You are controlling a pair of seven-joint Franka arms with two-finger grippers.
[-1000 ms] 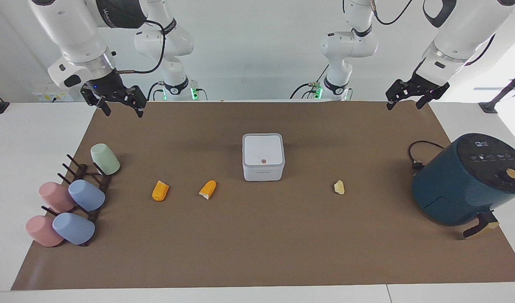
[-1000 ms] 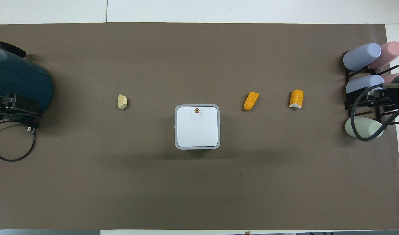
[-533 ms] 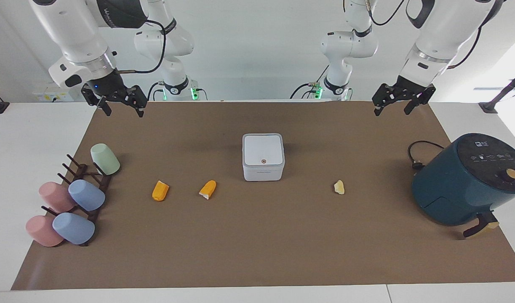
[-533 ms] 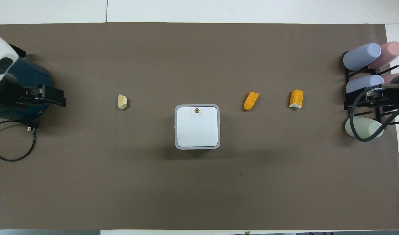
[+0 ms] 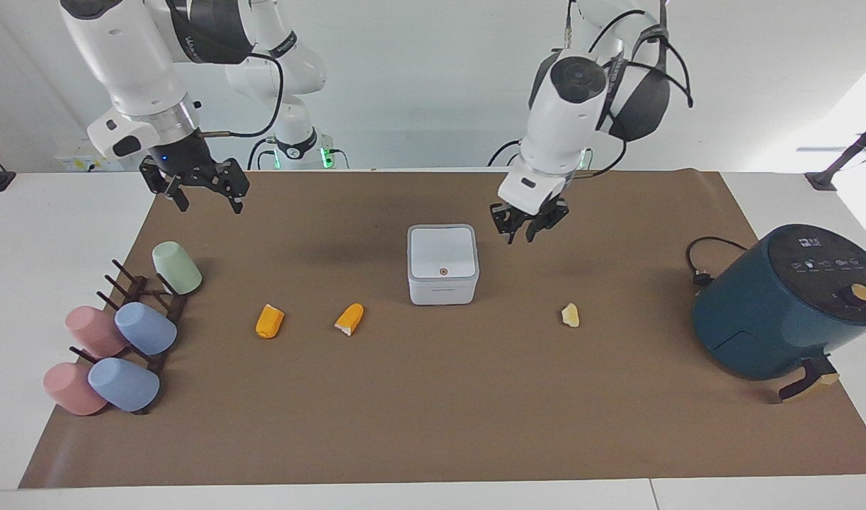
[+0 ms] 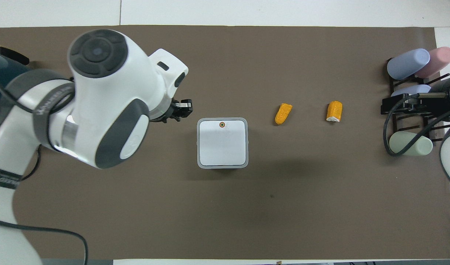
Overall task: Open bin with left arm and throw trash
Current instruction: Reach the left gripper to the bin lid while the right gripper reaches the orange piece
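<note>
The white bin (image 5: 442,263) (image 6: 222,142) stands mid-table with its lid down and the brown button (image 5: 443,270) on the lid's edge farthest from the robots. The trash lies on the mat, slightly farther from the robots than the bin. Two orange chunks (image 5: 270,321) (image 5: 349,318) lie toward the right arm's end. One pale chunk (image 5: 570,315) lies toward the left arm's end, hidden under the arm in the overhead view. My left gripper (image 5: 523,228) (image 6: 182,109) hangs just beside the bin, apart from it. My right gripper (image 5: 202,190) waits open near the cup rack.
A dark teal air fryer (image 5: 787,304) with its cord (image 5: 702,258) stands at the left arm's end. A dark rack (image 5: 142,312) with several pastel cups lies at the right arm's end. The brown mat (image 5: 433,411) covers the table.
The left arm has swung in from the air fryer's end and come down beside the bin. The right arm has hardly moved. Bin and trash are where they were.
</note>
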